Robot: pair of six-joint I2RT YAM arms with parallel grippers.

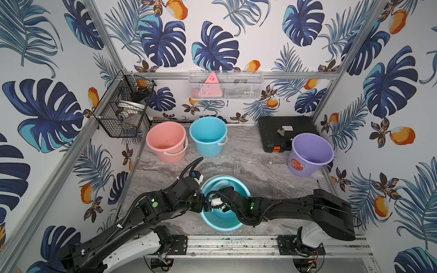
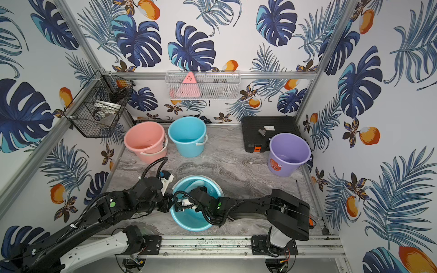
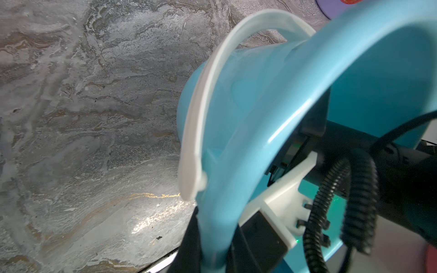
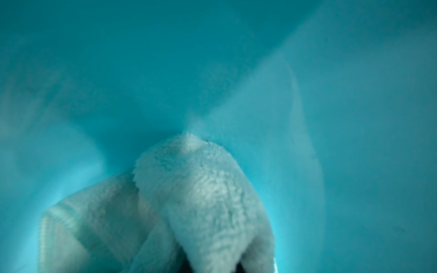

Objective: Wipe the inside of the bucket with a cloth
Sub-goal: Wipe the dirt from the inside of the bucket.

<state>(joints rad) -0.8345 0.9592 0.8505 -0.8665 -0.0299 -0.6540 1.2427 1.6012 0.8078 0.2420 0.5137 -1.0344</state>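
With the right gripper (image 4: 211, 267) deep inside the bucket (image 1: 220, 224), the wipe should go best if the cloth (image 4: 208, 189) is pressed flat against the wall and swept round in overlapping arcs down to the base, not dragged by its tip. Its fingers are closed, pinching the bunched cloth, whose fluffy end touches the bucket's inner wall. The left gripper (image 3: 217, 245) is clamped on the bucket's rim to steady it, and that hold should not slacken.

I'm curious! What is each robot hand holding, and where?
Left gripper pinches the near blue bucket's rim; right gripper holds the cloth by a bunched fold.
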